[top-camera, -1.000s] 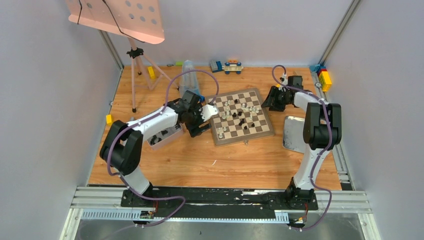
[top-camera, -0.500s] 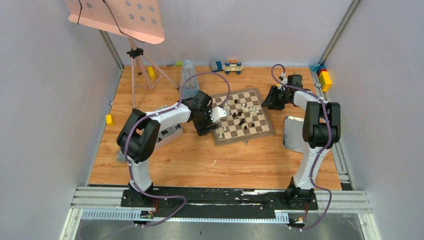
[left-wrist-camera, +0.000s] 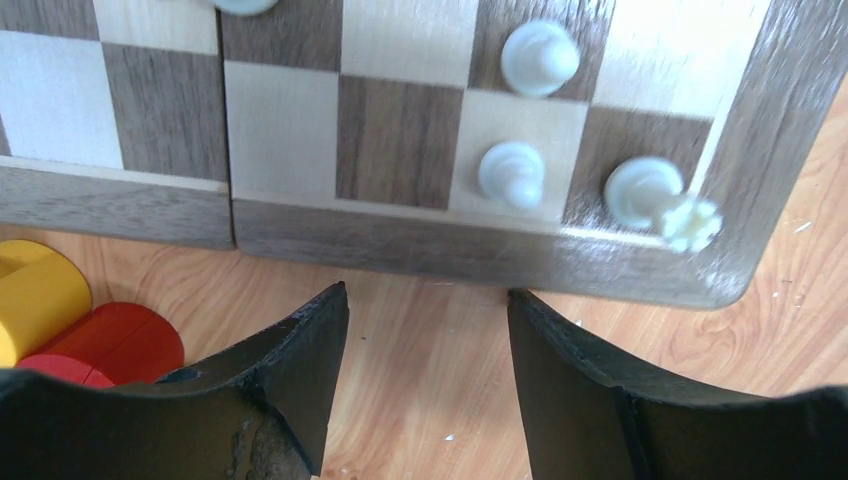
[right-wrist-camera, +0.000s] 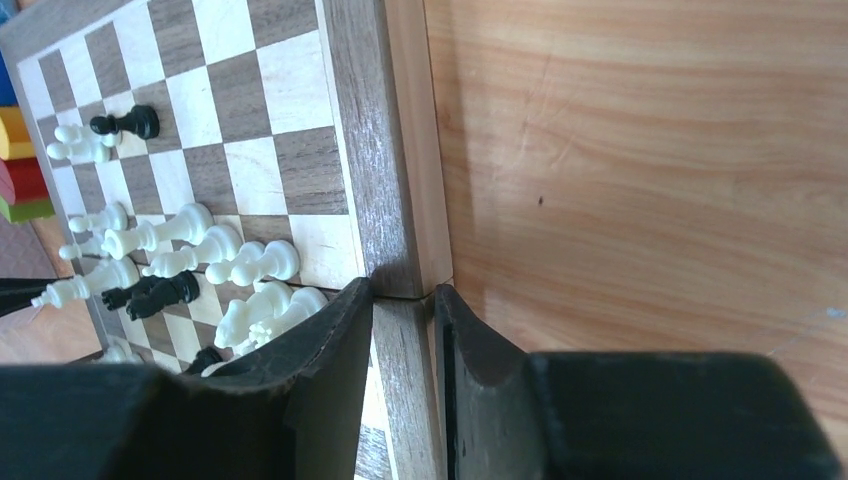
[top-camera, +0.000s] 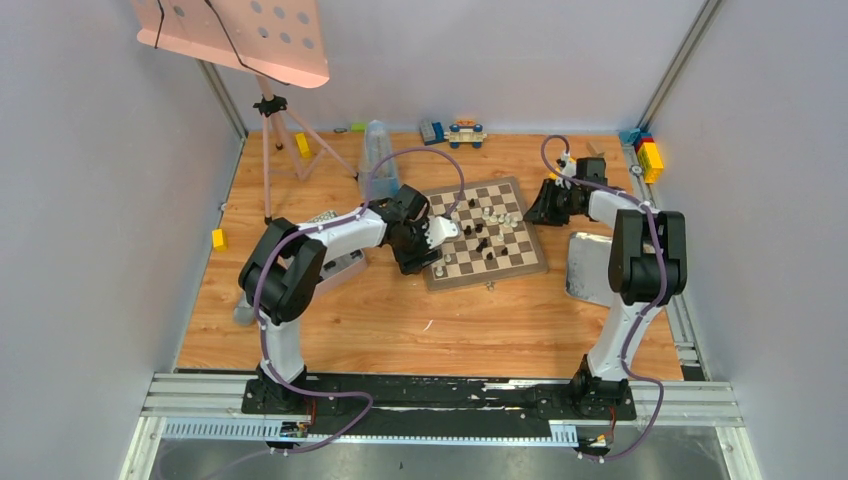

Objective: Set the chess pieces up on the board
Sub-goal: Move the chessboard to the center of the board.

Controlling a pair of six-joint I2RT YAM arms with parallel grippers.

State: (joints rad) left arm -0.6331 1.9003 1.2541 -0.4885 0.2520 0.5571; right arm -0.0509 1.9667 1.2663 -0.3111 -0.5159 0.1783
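The wooden board (top-camera: 500,252) lies in the middle of the table with several white and black chess pieces (top-camera: 482,228) scattered on it, some tipped over. My left gripper (top-camera: 419,256) is open and empty, low over the bare table just outside the board's left border near its near-left corner (left-wrist-camera: 425,300). Three white pieces (left-wrist-camera: 511,173) stand by that corner. My right gripper (top-camera: 543,208) is shut on the board's far-right border (right-wrist-camera: 403,290). White and black pieces (right-wrist-camera: 180,262) lie close to its left finger.
A grey metal tray (top-camera: 587,268) lies right of the board. A clear box (top-camera: 338,270) with pieces sits under my left arm. Yellow and red cylinders (left-wrist-camera: 60,310) lie by the left gripper. A tripod stand (top-camera: 270,150), a bottle (top-camera: 378,150) and toy blocks (top-camera: 455,132) stand at the back.
My left arm has swung right and its gripper has moved nearer along the board's left edge toward the near corner. My right gripper has stayed at the board's right edge.
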